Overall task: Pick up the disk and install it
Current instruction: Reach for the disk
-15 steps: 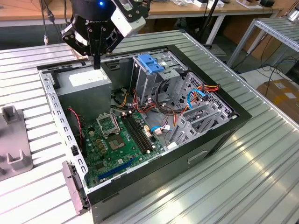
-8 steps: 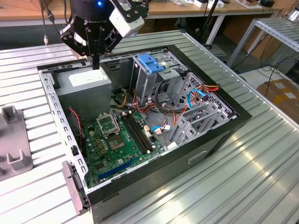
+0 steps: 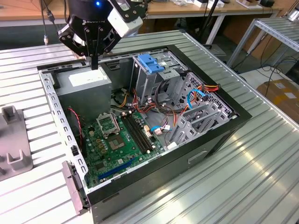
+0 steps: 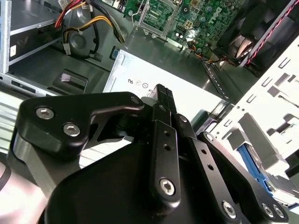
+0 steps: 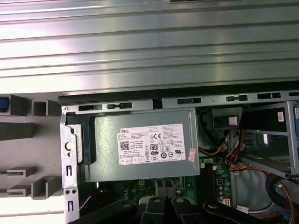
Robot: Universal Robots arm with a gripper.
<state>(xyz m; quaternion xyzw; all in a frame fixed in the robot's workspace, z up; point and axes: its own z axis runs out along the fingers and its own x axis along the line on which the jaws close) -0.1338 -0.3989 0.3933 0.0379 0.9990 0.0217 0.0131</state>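
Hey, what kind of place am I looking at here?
Probably a robotics lab or workshop: a robot arm hangs over an open computer case on a ribbed metal table, with wooden workbenches behind.

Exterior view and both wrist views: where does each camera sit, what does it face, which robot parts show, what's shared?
Exterior view: off the arm, looking down into the open computer case; gripper above the power supply.
First wrist view: on the arm, facing down onto the power supply; gripper links show.
Second wrist view: on the arm, looking along shut fingers toward the motherboard.
Shared: the power supply.
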